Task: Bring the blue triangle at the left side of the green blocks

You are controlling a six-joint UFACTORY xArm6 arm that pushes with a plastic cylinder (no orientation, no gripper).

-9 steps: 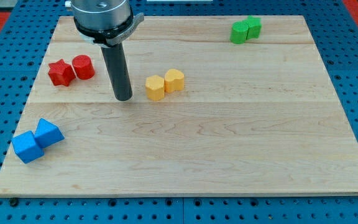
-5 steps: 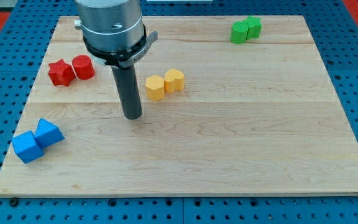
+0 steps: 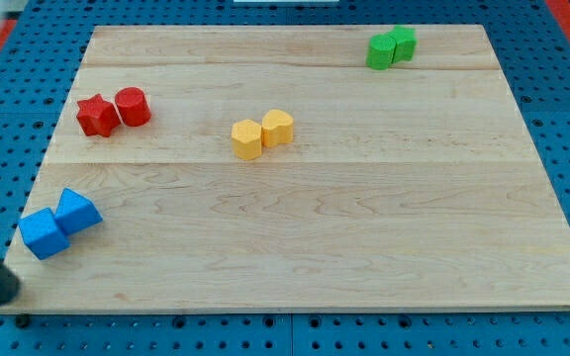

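Well, my tip (image 3: pixel 6 297) sits off the board's lower-left corner, below the blue cube (image 3: pixel 44 233); it's a bare rod, nothing to open or close. The blue triangle (image 3: pixel 78 211) touches that cube, far from the green blocks (image 3: pixel 391 47). Pushing from here risks dragging the cube along.

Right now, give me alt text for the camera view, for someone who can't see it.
A wooden board holds four pairs of blocks: two blue at the view's lower left, two red upper left, two yellow near the middle, two green at the top right. My tip sits off the board's lower left corner, below the blue pair.
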